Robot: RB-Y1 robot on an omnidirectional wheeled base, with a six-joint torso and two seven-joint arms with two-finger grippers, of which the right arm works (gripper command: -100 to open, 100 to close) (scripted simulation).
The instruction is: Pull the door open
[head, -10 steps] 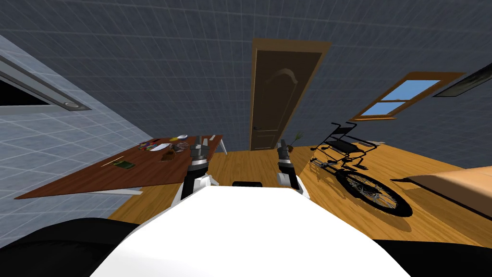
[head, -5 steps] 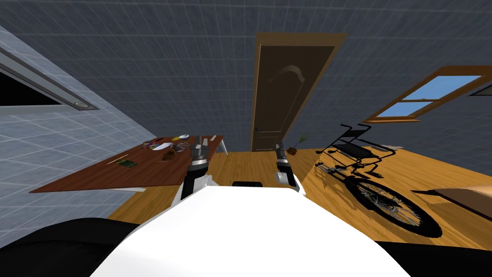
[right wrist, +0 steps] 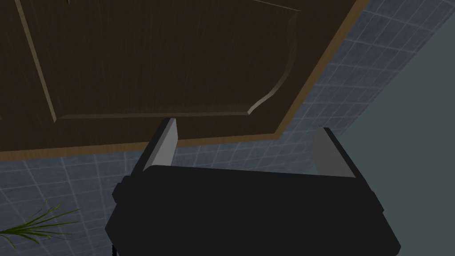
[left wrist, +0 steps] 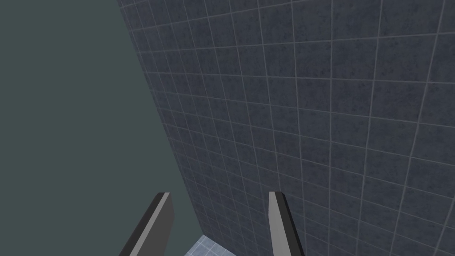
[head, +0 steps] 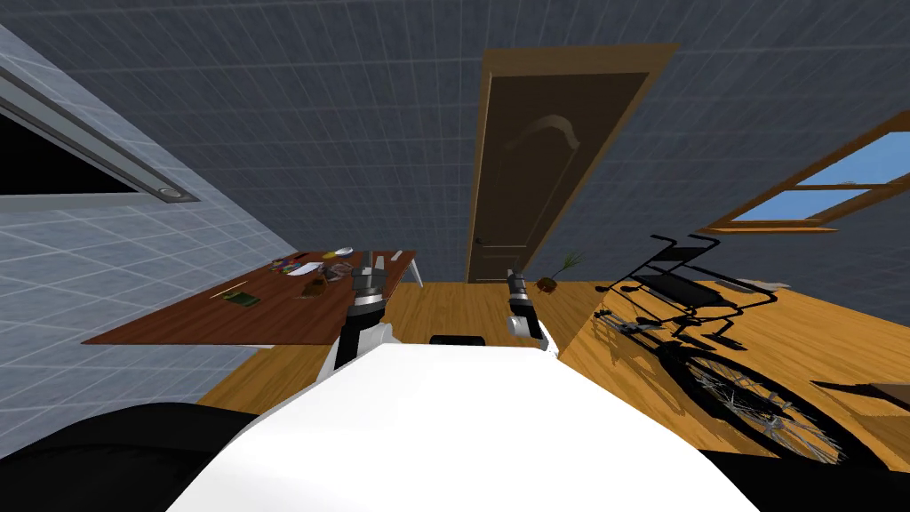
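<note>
Head view: the door (head: 542,178) sits shut in its lighter frame, well ahead of your right gripper (head: 514,277). Its small dark handle (head: 480,241) lies beyond that gripper, off toward your left gripper (head: 371,262), which is parked near the table (head: 222,320).

Left wrist view: fingers (left wrist: 153,224) spread, holding nothing.

Right wrist view: fingers (right wrist: 165,144) parted and empty, aimed at the door's raised arched panel of dark, grained wood. Probably lining up the approach; handle not yet reached.

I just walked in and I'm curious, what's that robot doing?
The robot faces a shut brown door across the room, with a table on its left and a wheelchair on its right. Its left end effector and right end effector are open and empty, far from the door handle. Nothing is pulled yet.
</note>
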